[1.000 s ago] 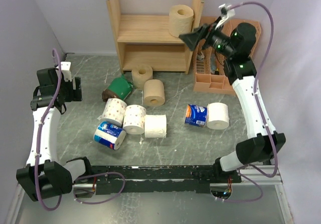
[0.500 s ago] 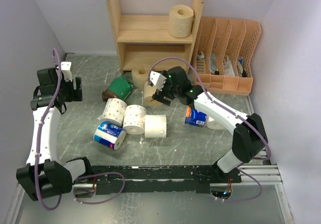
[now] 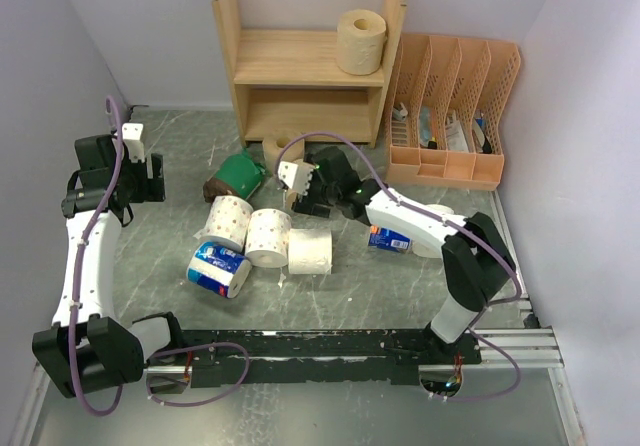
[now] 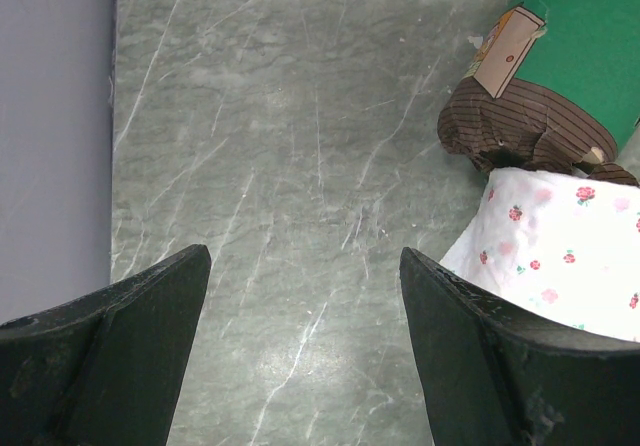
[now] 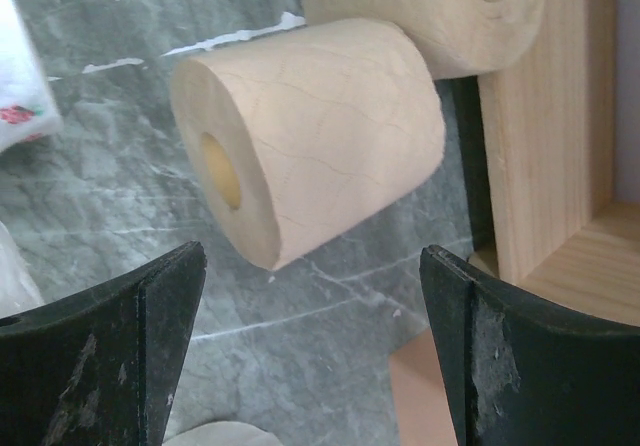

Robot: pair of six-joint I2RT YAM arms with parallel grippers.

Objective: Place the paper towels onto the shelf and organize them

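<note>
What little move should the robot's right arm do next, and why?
Probably lower the right end effector around the tan roll: it hangs open with that roll centred in its gap, lying sideways on the table, not yet gripped.

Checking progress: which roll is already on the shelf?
The tan roll standing at the right end of the shelf's upper tier; all others sit on the table.

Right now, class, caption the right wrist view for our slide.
Open right claw hovers over a tan roll lying on its side beside the shelf.
</note>
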